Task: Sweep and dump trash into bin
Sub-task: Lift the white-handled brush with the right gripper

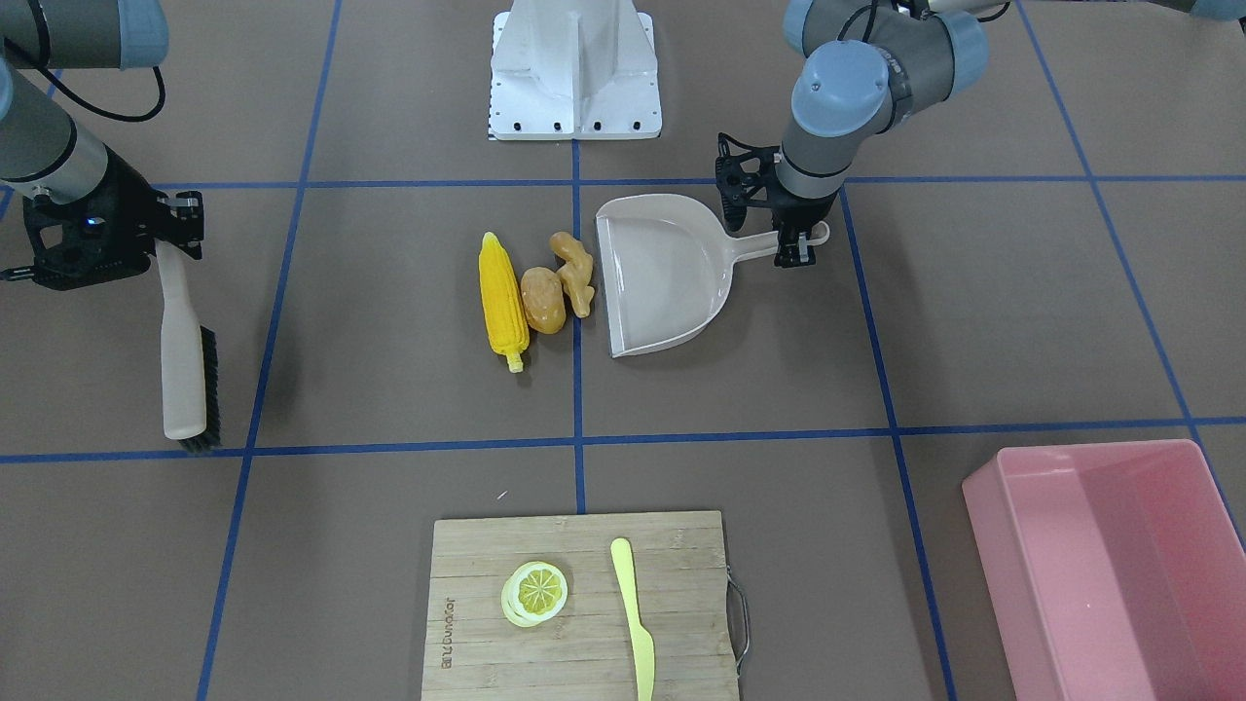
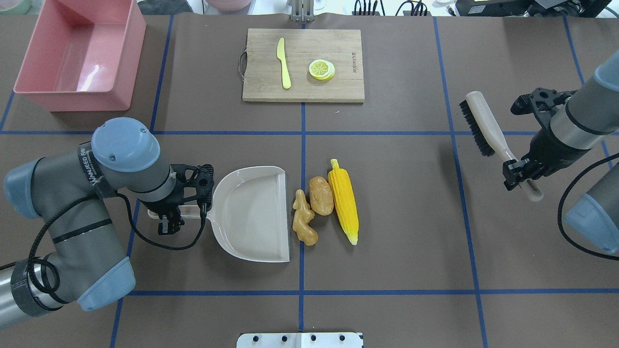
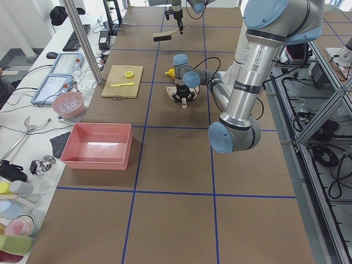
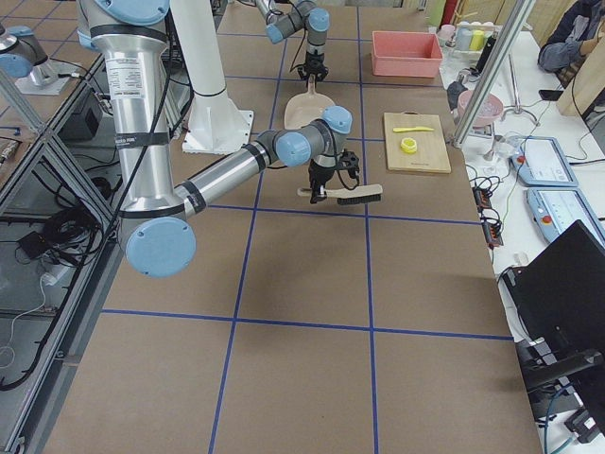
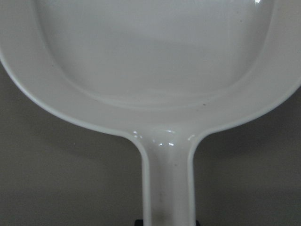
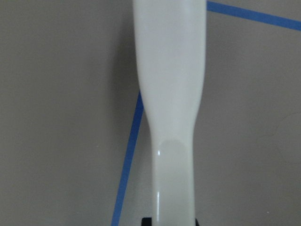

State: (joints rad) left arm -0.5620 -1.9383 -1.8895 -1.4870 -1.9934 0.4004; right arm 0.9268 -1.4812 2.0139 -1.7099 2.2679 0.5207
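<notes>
The trash lies in a row at mid-table: a yellow corn cob (image 1: 503, 300) (image 2: 343, 200), an orange-brown potato (image 1: 543, 300) (image 2: 321, 195) and a tan ginger root (image 1: 574, 271) (image 2: 303, 224). The ginger lies just in front of the open lip of a beige dustpan (image 1: 662, 273) (image 2: 251, 212) (image 5: 160, 70). My left gripper (image 1: 796, 243) (image 2: 169, 215) is shut on the dustpan's handle. Far off to the other side, my right gripper (image 1: 175, 234) (image 2: 518, 173) is shut on the handle of a black-bristled brush (image 1: 185, 360) (image 2: 483, 123) (image 6: 171, 94). The pink bin (image 1: 1119, 574) (image 2: 77, 53) stands in the far corner on my left side.
A wooden cutting board (image 1: 584, 662) (image 2: 338, 92) at the far middle edge carries a lemon slice (image 1: 533, 592) (image 2: 321, 69) and a yellow knife (image 1: 633, 613) (image 2: 284, 63). Open brown table lies between the brush and the corn.
</notes>
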